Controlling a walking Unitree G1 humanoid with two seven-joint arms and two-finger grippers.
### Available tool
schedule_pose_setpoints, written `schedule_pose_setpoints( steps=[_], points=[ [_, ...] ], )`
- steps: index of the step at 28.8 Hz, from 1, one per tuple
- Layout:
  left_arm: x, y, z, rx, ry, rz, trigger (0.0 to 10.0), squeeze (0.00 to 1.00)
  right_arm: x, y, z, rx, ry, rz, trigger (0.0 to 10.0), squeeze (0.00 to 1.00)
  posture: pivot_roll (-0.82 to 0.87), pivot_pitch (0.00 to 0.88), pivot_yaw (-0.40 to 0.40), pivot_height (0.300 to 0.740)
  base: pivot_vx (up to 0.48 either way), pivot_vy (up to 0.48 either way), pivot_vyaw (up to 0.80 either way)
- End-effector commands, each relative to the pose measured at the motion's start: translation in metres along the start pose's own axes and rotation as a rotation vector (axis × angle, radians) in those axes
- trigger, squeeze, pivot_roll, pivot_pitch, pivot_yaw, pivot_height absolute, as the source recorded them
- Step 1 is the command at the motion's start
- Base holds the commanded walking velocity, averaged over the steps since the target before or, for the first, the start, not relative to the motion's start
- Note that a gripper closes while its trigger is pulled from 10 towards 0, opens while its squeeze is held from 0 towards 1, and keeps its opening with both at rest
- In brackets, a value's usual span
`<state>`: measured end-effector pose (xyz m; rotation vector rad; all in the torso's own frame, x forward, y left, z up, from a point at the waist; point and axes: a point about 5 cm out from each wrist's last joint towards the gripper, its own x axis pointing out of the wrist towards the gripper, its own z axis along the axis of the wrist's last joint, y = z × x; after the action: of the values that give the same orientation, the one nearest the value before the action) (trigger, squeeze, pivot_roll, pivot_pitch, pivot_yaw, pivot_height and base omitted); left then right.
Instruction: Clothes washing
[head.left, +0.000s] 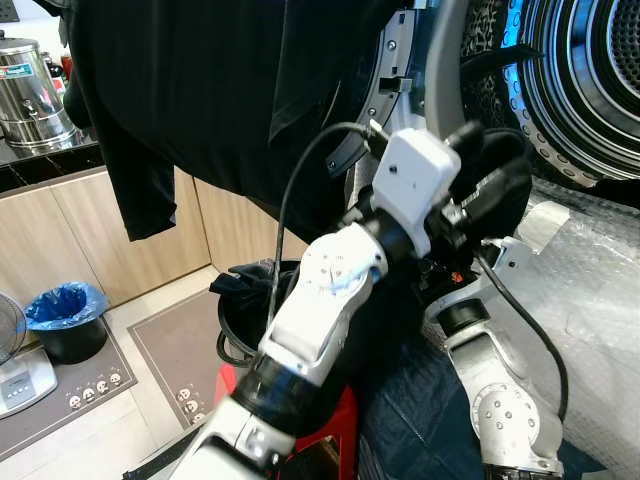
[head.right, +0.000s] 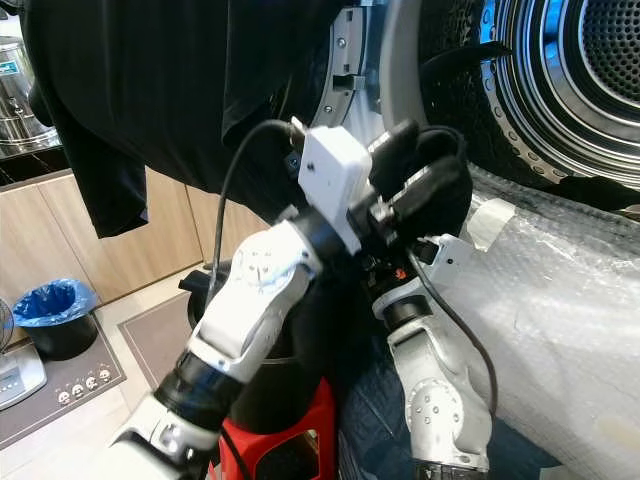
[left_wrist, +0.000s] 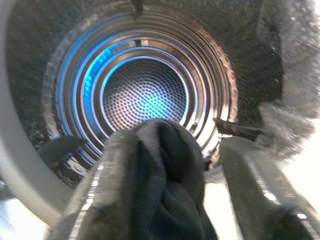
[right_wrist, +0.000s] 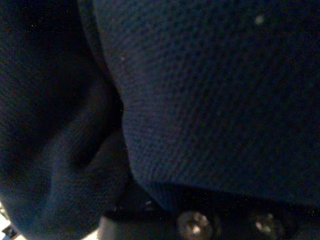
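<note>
- The right hand (right_wrist: 150, 220) is pressed into dark blue cloth (head.left: 420, 420) low and near; I cannot tell if its fingers are apart.
- The left hand (left_wrist: 165, 165) is open around a black garment (left_wrist: 160, 180), held up before the washer drum (left_wrist: 145, 92).
- More black clothing (head.left: 200, 90) hangs far left.

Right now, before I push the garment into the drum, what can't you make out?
- Right claw: right wrist view is dark navy fabric against the lens, so its state is unclear.
- Black clothing far left: top is cut off by the head views' upper edge.
- Drum floor: left wrist view, hidden by the cloth in the left claw.
</note>
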<state>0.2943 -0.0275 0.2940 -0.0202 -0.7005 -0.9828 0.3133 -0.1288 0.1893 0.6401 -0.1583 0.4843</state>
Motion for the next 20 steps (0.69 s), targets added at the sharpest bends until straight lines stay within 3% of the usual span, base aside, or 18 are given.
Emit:
schedule_pose_setpoints(
  steps=[1, 12, 14, 17, 18, 20],
  points=[
    [0.000, -0.004, 0.005, -0.003, -0.008, -0.037, 10.0, 1.00, 0.006, 0.005, 0.009, -0.008, -0.042, 0.064, 0.0, 0.00, 0.04, 0.000, -0.018, 0.740, 0.000, 0.000, 0.00],
    [-0.025, -0.016, -0.005, 0.040, 0.112, -0.167, 10.0, 1.00, 0.003, -0.005, 0.006, -0.032, 0.035, 0.226, 0.0, 0.00, 0.06, 0.000, -0.025, 0.740, 0.000, 0.000, 0.00],
    [-0.040, -0.017, -0.010, 0.159, 0.189, -0.226, 10.0, 1.00, -0.003, -0.007, 0.007, -0.028, 0.104, 0.347, 0.0, 0.00, 0.06, 0.000, -0.028, 0.740, 0.000, 0.000, 0.00],
    [-0.042, -0.017, -0.010, 0.165, 0.199, -0.230, 10.0, 1.00, -0.004, -0.008, 0.008, -0.028, 0.114, 0.373, 0.0, 0.00, 0.06, 0.000, -0.030, 0.740, 0.000, 0.000, 0.00],
    [-0.047, -0.017, -0.010, 0.247, 0.231, -0.249, 10.0, 1.00, -0.007, -0.008, 0.009, -0.036, 0.146, 0.431, 0.0, 0.00, 0.06, 0.000, -0.031, 0.740, 0.000, 0.000, 0.00],
    [-0.050, -0.016, -0.008, 0.294, 0.262, -0.235, 10.0, 1.00, -0.007, -0.010, 0.012, -0.053, 0.158, 0.463, 0.0, 0.00, 0.06, 0.000, -0.031, 0.740, 0.000, 0.000, 0.00]
  ],
)
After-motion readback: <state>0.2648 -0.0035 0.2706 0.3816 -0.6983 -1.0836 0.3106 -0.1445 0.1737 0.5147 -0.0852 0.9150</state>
